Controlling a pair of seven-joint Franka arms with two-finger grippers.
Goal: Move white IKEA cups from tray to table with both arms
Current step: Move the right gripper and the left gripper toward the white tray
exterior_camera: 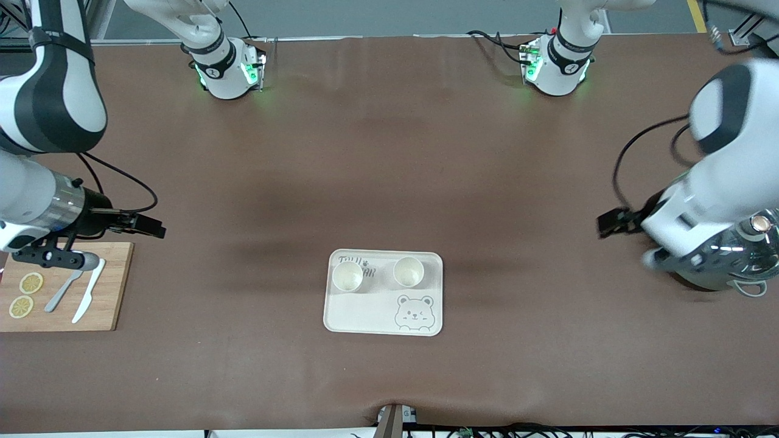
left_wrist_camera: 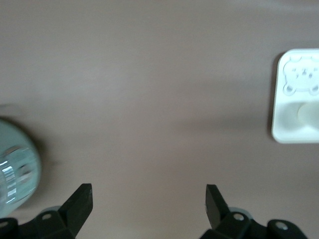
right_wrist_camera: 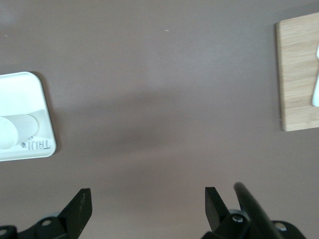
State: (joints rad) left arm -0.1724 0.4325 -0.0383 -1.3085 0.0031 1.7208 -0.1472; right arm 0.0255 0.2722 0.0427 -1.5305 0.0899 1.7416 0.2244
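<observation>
Two white IKEA cups stand upright on the cream bear-printed tray (exterior_camera: 365, 316), one (exterior_camera: 347, 275) toward the right arm's end, the other (exterior_camera: 408, 271) toward the left arm's end. The tray also shows in the left wrist view (left_wrist_camera: 284, 119) and the right wrist view (right_wrist_camera: 30, 87). My left gripper (exterior_camera: 610, 222) is open and empty over bare table at the left arm's end. In its wrist view the gripper (left_wrist_camera: 148, 196) has nothing between its jaws. My right gripper (exterior_camera: 146, 224) is open and empty over the table beside the wooden board; it (right_wrist_camera: 147, 199) is wide open in its wrist view.
A wooden cutting board (exterior_camera: 112, 286) with lemon slices (exterior_camera: 30, 283), a grey knife and a white knife (exterior_camera: 89, 291) lies at the right arm's end. A pot with a glass lid (exterior_camera: 724, 261) stands at the left arm's end, under the left arm.
</observation>
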